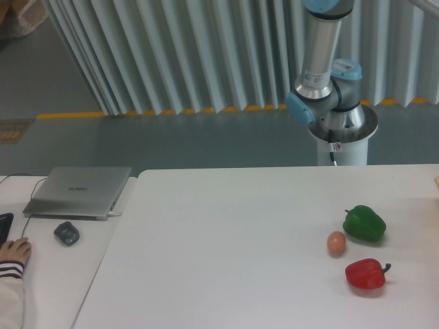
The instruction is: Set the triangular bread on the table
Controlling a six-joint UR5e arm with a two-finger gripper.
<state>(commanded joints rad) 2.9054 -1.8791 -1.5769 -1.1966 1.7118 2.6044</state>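
The large white table (226, 253) fills the lower part of the camera view. A tiny golden-orange sliver (436, 182) shows at the right frame edge above the table; it looks like the triangular bread, and the rest of it is cut off. Only the arm's base (341, 130) and its upright link (321, 41) behind the table's far edge are visible. The upper arm leaves the frame at the top right, so the gripper is out of view.
A green bell pepper (364, 223), a small tan egg (336, 242) and a red bell pepper (365, 273) lie together at the table's right. On the adjoining desk at the left are a laptop (79, 192), a mouse (66, 233) and a person's hand (14, 251).
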